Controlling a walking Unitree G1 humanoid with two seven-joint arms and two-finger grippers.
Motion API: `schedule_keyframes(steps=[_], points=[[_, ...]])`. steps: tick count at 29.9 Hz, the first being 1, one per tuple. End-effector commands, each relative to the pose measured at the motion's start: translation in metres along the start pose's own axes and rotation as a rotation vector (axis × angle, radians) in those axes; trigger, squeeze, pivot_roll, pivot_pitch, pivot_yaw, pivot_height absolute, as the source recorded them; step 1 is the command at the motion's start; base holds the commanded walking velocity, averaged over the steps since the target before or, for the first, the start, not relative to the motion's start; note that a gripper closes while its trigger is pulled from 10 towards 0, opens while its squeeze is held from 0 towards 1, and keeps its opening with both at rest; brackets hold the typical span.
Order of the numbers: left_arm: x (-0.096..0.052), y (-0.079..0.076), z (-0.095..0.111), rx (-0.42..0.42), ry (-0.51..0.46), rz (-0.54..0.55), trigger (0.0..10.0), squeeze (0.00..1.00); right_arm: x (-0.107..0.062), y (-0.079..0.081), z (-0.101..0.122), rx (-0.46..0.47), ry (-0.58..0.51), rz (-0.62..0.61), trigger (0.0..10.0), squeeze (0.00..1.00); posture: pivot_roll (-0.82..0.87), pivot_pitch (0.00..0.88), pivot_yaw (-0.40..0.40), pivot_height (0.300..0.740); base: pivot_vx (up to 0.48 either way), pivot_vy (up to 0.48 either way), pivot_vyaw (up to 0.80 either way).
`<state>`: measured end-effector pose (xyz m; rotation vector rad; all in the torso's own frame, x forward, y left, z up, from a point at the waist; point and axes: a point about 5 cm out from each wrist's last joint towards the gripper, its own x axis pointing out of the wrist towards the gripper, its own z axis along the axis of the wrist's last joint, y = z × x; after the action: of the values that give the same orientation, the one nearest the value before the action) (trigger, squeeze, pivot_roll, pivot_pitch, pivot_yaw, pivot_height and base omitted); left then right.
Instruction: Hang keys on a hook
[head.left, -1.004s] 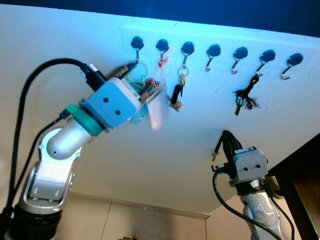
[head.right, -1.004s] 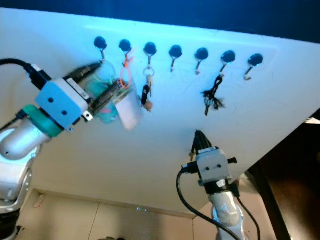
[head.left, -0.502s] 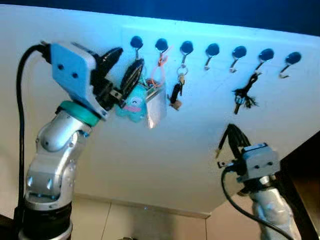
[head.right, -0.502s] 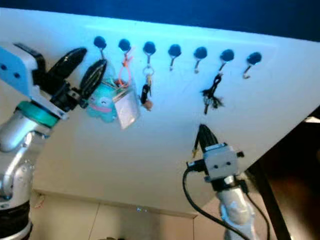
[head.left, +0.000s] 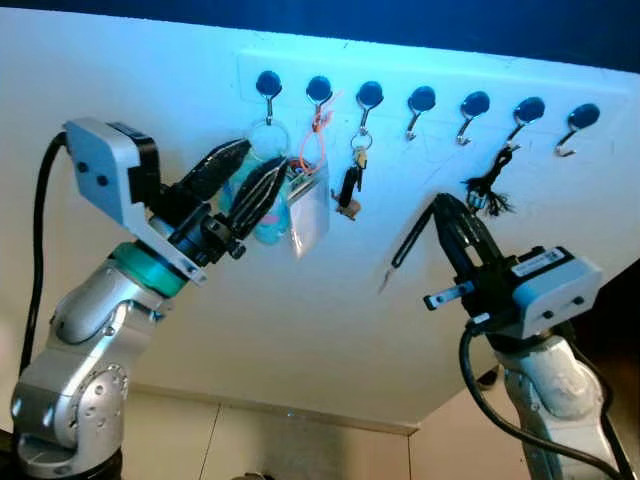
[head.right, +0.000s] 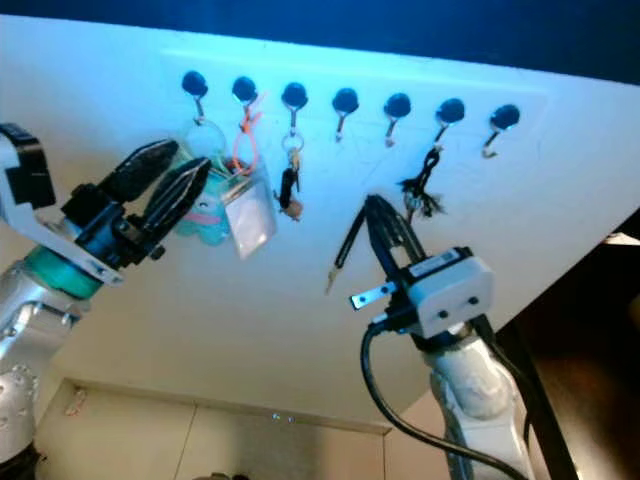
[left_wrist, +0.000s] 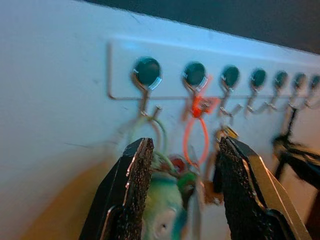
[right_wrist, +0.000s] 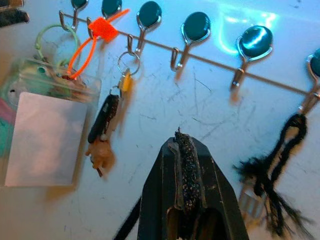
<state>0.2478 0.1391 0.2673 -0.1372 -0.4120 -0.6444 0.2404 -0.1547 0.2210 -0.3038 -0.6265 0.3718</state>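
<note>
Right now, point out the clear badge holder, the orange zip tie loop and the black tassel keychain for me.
clear badge holder (right_wrist: 46, 137), right wrist view, middle of its white card.
orange zip tie loop (left_wrist: 195, 137), left wrist view, the loop's left strand below the second hook.
black tassel keychain (head.left: 488, 190), left eye view, the knot above its frayed end.

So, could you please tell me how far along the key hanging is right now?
Done: the key bunch, with its teal charm, hangs by its ring on the leftmost hook. In hand: nothing; the left gripper sits in front of the bunch with jaws open. The right gripper is shut, empty. Left: probably just withdrawing the left arm.
</note>
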Motion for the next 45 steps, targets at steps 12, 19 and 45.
schedule_keyframes(steps=[12,19,45], points=[[0.004,-0.005,0.006,0.189,0.069,-0.071,10.0,0.0,0.025,0.0,0.015,0.012,-0.088,0.03,10.0,0.0,0.02,0.0,0.048,0.74,0.0,0.0,0.0],[0.008,-0.004,0.009,0.162,0.046,-0.042,10.0,0.0,0.029,-0.004,0.023,-0.014,-0.12,0.04,10.0,0.0,0.02,0.0,0.054,0.74,0.0,0.0,0.0],[0.022,-0.009,0.019,0.166,0.001,-0.067,10.0,0.0,0.049,-0.005,0.04,-0.032,-0.226,-0.001,10.0,0.0,0.03,0.0,0.068,0.74,0.0,0.0,0.0]])
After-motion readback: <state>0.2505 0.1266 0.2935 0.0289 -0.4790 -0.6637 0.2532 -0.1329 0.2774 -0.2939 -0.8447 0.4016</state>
